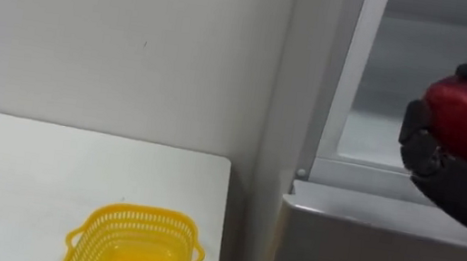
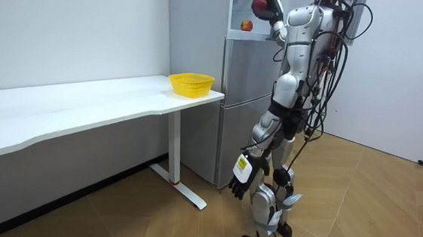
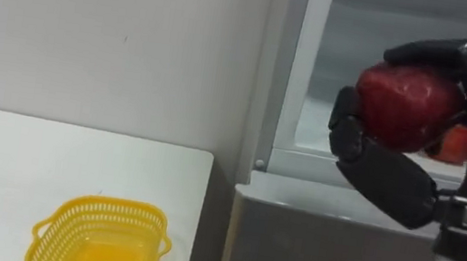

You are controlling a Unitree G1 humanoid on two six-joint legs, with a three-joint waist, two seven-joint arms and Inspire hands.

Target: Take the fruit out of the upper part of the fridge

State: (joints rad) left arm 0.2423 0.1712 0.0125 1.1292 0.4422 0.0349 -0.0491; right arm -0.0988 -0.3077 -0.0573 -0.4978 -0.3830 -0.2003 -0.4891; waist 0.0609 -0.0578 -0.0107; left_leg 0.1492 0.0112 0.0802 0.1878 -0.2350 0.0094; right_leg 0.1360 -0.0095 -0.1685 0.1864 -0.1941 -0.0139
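Nothing written, no number and no sign could be read. The fridge (image 2: 237, 105), the yellow basket (image 1: 135, 243), the worktop (image 1: 18, 164) and the red apple (image 3: 405, 104) in the right hand (image 3: 391, 185) carried no legible marking. The print on the small tag at the left hand (image 2: 238, 183) was too small to make out.

Illumination bright, even and diffuse across all views. The white table (image 2: 61, 107) throws a soft shadow onto the wall (image 2: 79, 172) beneath it. Dull sheen on the grey fridge door (image 2: 241, 128); small pale highlights on the red apple (image 3: 406, 104).
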